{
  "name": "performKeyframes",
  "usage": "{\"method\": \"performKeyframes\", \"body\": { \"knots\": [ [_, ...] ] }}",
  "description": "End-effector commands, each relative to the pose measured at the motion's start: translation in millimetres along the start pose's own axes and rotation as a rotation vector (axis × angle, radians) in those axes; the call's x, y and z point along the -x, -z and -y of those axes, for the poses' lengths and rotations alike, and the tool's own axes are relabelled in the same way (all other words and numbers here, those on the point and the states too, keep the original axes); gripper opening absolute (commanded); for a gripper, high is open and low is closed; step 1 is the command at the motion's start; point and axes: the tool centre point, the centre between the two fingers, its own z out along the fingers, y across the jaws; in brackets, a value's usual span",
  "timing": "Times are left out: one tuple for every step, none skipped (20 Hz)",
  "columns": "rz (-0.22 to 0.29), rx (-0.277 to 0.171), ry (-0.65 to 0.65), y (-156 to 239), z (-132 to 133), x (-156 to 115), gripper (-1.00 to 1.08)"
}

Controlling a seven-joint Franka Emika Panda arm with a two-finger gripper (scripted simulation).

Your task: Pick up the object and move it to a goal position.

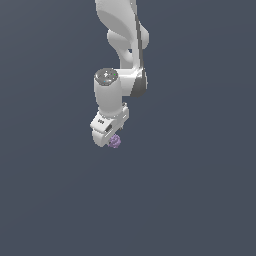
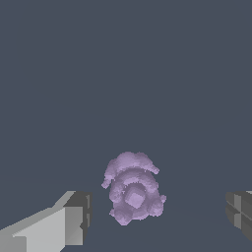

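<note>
The object is a small bumpy lilac-purple lump [image 1: 115,141], seen just below and to the exterior view's right of my white gripper [image 1: 109,138]. In the wrist view the lump [image 2: 132,188] lies on the dark grey floor between my two fingers, nearer one fingertip [image 2: 76,216] than the other fingertip [image 2: 239,210]. A wide gap stands between the fingers and neither pad touches the lump. The gripper [image 2: 157,214] is open and points down over it.
The white arm [image 1: 122,35] rises from the gripper toward the top of the exterior view. The plain dark grey floor [image 1: 200,190] lies all around. No goal marker shows in either view.
</note>
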Motion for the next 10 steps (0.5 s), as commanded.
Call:
{"method": "performKeyframes", "body": {
  "knots": [
    [0.003, -0.004, 0.061, -4.6, 2.1, 5.4, 1.00],
    [0.004, -0.006, 0.083, -6.3, 2.9, 7.4, 1.00],
    [0.005, -0.007, 0.104, -7.8, 3.7, 9.2, 1.00],
    [0.006, -0.009, 0.123, -9.3, 4.5, 10.9, 1.00],
    [0.006, -0.010, 0.142, -10.6, 5.2, 12.5, 1.00],
    [0.007, -0.011, 0.158, -11.9, 5.8, 14.0, 1.00],
    [0.008, -0.013, 0.174, -13.0, 6.4, 15.4, 1.00],
    [0.008, -0.014, 0.188, -14.1, 7.0, 16.6, 1.00],
    [0.008, -0.015, 0.202, -15.1, 7.5, 17.8, 1.00],
    [0.009, -0.016, 0.214, -15.9, 8.0, 18.8, 1.00]
  ]
}}
